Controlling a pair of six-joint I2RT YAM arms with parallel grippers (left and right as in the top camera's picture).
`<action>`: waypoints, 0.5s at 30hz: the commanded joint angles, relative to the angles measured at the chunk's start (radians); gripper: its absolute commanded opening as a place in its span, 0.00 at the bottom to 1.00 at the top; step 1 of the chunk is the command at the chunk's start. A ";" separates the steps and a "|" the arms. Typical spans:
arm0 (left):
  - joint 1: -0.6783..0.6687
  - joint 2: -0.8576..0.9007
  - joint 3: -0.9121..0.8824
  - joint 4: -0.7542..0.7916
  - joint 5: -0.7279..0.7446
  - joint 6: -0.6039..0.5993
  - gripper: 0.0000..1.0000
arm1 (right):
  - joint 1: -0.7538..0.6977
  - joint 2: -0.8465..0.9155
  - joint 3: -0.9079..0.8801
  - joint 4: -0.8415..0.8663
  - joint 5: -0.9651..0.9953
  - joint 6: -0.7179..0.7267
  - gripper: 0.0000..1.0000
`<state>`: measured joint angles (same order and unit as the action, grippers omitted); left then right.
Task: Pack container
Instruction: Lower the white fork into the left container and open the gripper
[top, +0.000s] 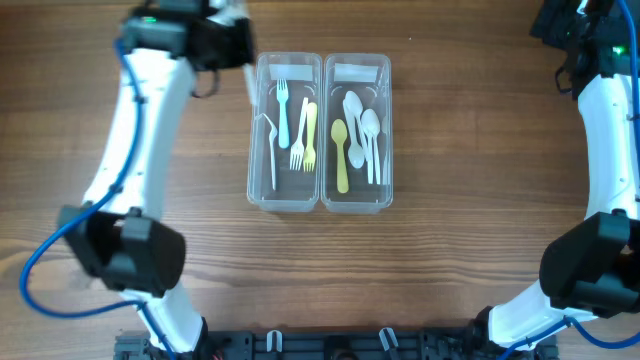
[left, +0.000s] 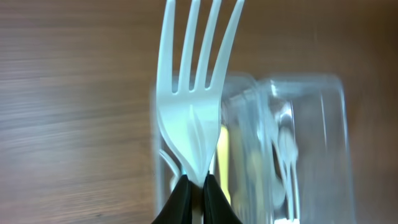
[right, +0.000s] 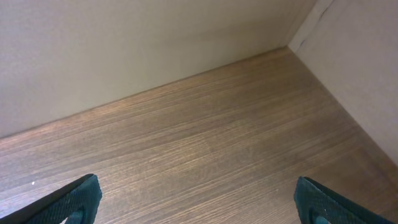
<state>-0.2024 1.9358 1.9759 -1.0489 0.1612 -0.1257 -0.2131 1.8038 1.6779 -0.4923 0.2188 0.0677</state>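
Desk (top: 450, 250): brown, fine wood grain. Bins (top: 285, 205): clear. Inside: blue fork (top: 283, 115), white fork (top: 298, 140), yellow fork (top: 310, 135), mustard spoon (top: 341, 155), white spoons (top: 370, 135). Held fork (left: 193, 124): white. Left fingers (left: 177, 202): black. Right fingers (right: 74, 199): dark teal. Arms (top: 130, 140): white, black joints. Cable (top: 35, 260): blue.

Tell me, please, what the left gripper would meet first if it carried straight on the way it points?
Probably the rim of the clear fork container, touched first by the white fork held in the left gripper; depth is hard to judge.
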 joint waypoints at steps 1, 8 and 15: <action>-0.108 0.071 -0.015 -0.026 0.003 0.174 0.04 | 0.002 -0.012 0.018 0.002 0.017 0.011 1.00; -0.129 0.151 -0.028 -0.048 -0.032 0.186 0.04 | 0.002 -0.012 0.018 0.002 0.017 0.011 1.00; -0.095 0.174 -0.028 -0.108 -0.069 0.117 0.12 | 0.002 -0.012 0.018 0.002 0.017 0.011 1.00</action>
<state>-0.3077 2.0819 1.9560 -1.1381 0.1127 0.0185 -0.2131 1.8038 1.6779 -0.4927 0.2184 0.0677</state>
